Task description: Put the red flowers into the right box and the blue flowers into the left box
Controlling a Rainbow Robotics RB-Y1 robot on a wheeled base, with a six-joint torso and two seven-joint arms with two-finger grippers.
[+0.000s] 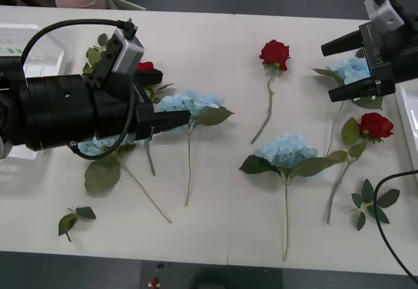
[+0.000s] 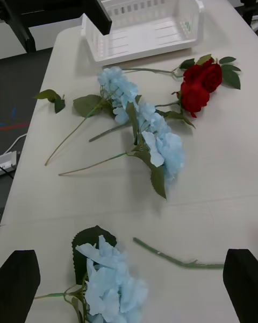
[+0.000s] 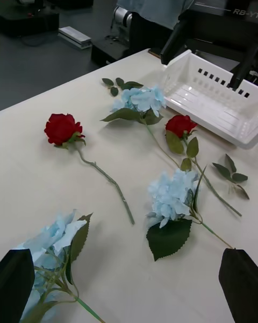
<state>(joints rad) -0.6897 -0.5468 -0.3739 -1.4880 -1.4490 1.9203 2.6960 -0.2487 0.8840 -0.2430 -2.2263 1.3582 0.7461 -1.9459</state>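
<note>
Red flowers lie on the white table: one rose (image 1: 274,53) at the middle back, one (image 1: 375,126) at the right, one (image 1: 145,67) half hidden behind my left gripper (image 1: 163,98). That gripper hovers open over a blue flower (image 1: 193,102). Another blue flower (image 1: 286,151) lies mid-table, and a third (image 1: 353,70) sits under my open right gripper (image 1: 341,68). The left box (image 1: 29,51) stands at the back left, seen whole in the right wrist view (image 2: 145,24). The right box (image 1: 410,122) shows as an edge, and mostly in the left wrist view (image 3: 215,99).
Loose leaf sprigs lie near the front left (image 1: 75,217) and front right (image 1: 372,201). A black cable (image 1: 392,224) hangs at the right edge. Another blue flower (image 1: 98,147) lies under my left arm. The table's front strip has free room.
</note>
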